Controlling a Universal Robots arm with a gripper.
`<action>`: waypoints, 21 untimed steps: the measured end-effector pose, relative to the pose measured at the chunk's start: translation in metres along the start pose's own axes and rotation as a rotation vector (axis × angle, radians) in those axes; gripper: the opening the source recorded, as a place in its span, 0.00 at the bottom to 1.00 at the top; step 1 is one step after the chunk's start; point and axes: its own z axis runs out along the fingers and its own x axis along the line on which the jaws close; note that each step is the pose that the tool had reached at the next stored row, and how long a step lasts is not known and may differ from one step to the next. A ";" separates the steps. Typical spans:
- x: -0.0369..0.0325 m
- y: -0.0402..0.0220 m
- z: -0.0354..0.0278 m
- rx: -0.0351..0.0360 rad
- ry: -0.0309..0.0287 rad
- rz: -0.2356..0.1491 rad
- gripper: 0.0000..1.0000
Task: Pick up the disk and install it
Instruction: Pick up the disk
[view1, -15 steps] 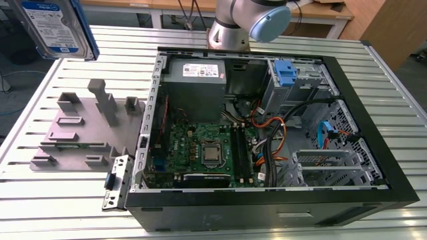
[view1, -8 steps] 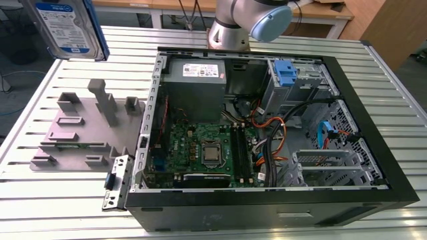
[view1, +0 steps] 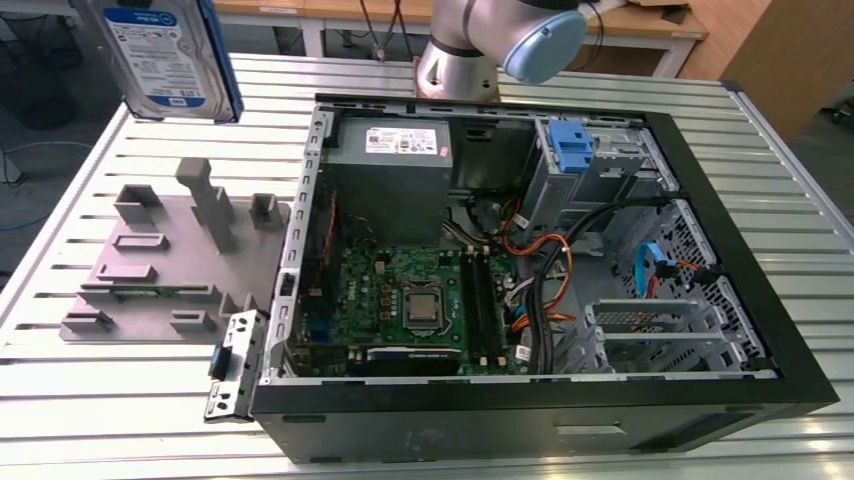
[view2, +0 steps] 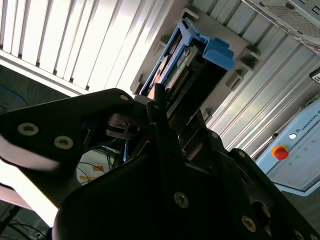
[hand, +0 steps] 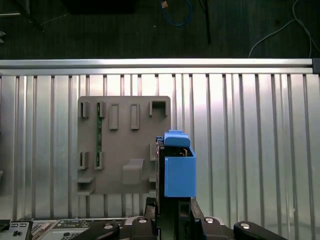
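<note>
disk (view1: 167, 55): flat silver metal hard drive, white-and-blue label, blue plastic carrier rails on its edges. in the air, well outside the open black computer case (view1: 534, 415), off the case's side at the exterior view's left, touching neither the table nor the case. in the first wrist view it shows edge-on (hand: 178, 172), hanging over the edge of the grey moulded fixture plate (hand: 120, 145).

black gripper (hand: 172, 204): clamped on the disk, jaws on its two flat faces. the second wrist view shows the blue rail end (view2: 207, 50) sticking out past the fingers.

step, as i judge it: pick-up done, carry in hand, install not begun. seating the disk calls for crossing over the case wall and squaring the rails to the metal drive cage in the case's near right corner, away from the bare blue plastic bracket (view1: 570, 148).

around, placed by the case:
- fixture plate (view1: 180, 265) lies just beside the case, between it and the disk.
- grey power-supply box with white sticker (view1: 400, 155) inside, next to the bay with the blue bracket.
- green motherboard (view1: 400, 300) on the case floor.
- orange and black cables (view1: 547, 255) loop just in front of the cage; likeliest snag, along with the case rim.
- slatted aluminium table (view1: 801, 190) under all of it.
</note>
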 end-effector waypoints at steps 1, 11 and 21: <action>-0.0001 -0.0033 -0.0001 -0.0002 0.0000 0.000 0.35; -0.0010 -0.0287 -0.0010 -0.0006 0.0000 0.000 0.35; -0.0012 -0.0296 -0.0053 -0.0005 -0.0001 0.000 0.35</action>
